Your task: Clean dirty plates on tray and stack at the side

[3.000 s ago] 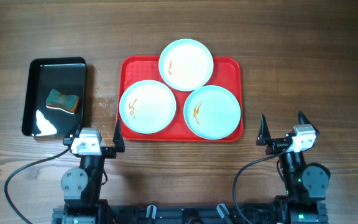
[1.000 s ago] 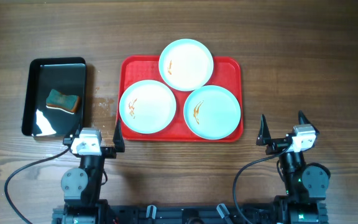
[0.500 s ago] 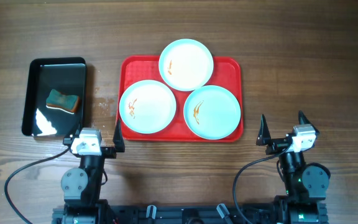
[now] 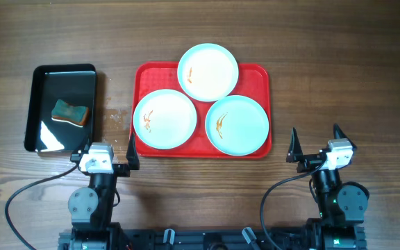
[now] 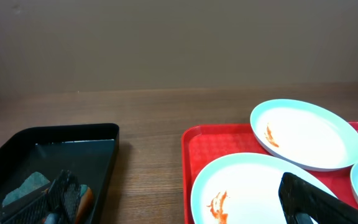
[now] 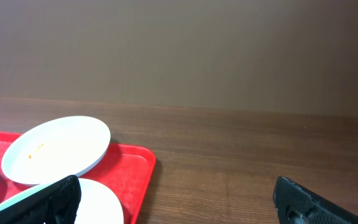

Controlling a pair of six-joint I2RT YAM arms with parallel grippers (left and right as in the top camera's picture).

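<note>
Three pale mint plates with orange sauce smears lie on the red tray (image 4: 258,75): one at the back (image 4: 208,72), one front left (image 4: 164,119), one front right (image 4: 237,125). My left gripper (image 4: 108,149) is open and empty near the table's front edge, just in front of the tray's left corner. My right gripper (image 4: 317,143) is open and empty, to the right of the tray. The left wrist view shows the tray (image 5: 194,149), the front-left plate (image 5: 253,186) and the back plate (image 5: 306,132) between open fingers (image 5: 179,198). The right wrist view shows the tray (image 6: 135,168), the back plate (image 6: 58,148) and open fingers (image 6: 179,200).
A glossy black tray (image 4: 47,76) at the left holds a teal and orange sponge (image 4: 71,113); both show in the left wrist view, tray (image 5: 73,140) and sponge (image 5: 23,185). Bare wooden table (image 4: 339,83) lies right of the red tray.
</note>
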